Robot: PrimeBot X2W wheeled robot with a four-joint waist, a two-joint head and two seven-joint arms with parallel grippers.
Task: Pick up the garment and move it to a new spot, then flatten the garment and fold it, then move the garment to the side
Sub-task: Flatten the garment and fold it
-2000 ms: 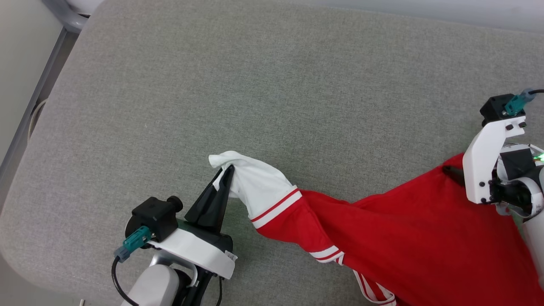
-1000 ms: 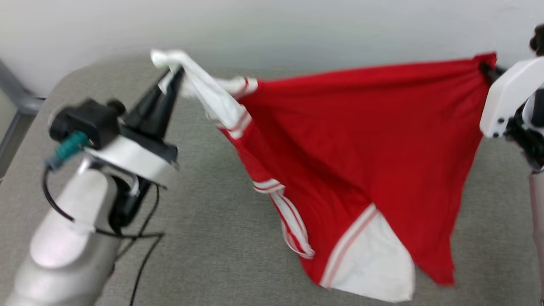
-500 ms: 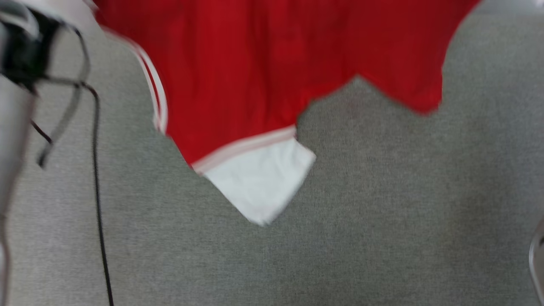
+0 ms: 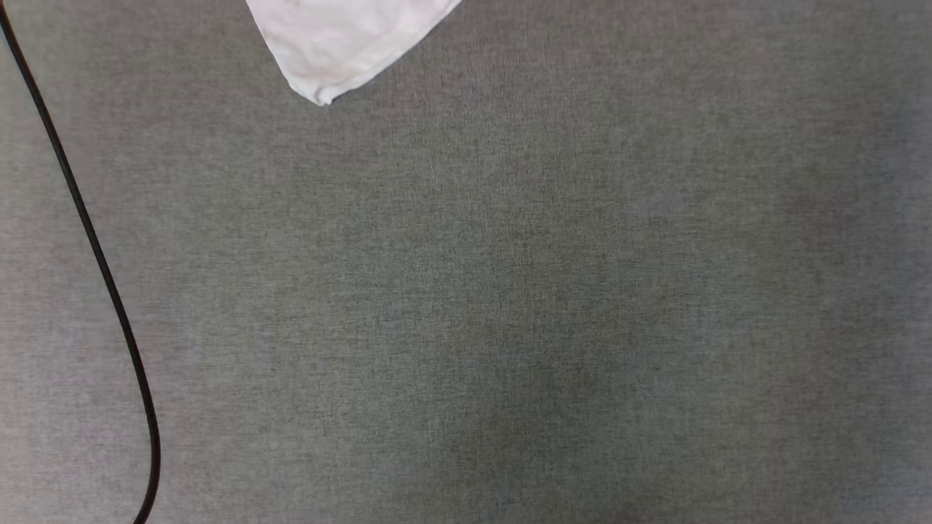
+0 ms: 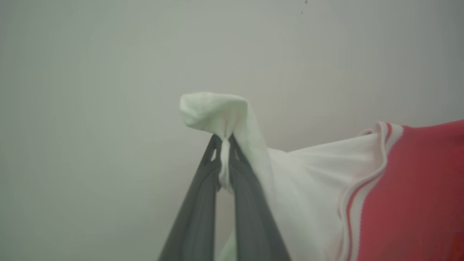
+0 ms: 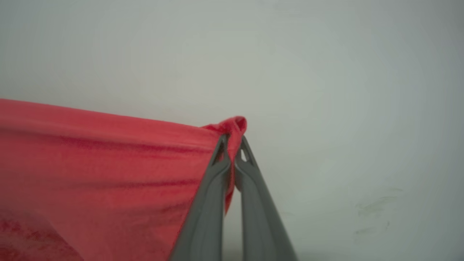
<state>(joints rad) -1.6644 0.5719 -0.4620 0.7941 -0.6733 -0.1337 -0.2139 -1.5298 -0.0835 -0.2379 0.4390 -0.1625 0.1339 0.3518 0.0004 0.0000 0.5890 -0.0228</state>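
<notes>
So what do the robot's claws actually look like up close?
The left claw and the right claw look alike. Each is a pair of long, slim, dark grey fingers tapering to narrow tips, matte and without markings, with a small slot-like cut-out just below each tip. A thin black cable curves down the left of the head view; I cannot tell what it connects to.

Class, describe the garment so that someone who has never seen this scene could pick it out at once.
Start at the wide grey cloth surface crossed by a black cable; the garment's white sleeve tip shows at the head view's top edge. The left gripper pinches a white sleeve, the right gripper a red corner. Nothing else is red and white with striped trim.
</notes>
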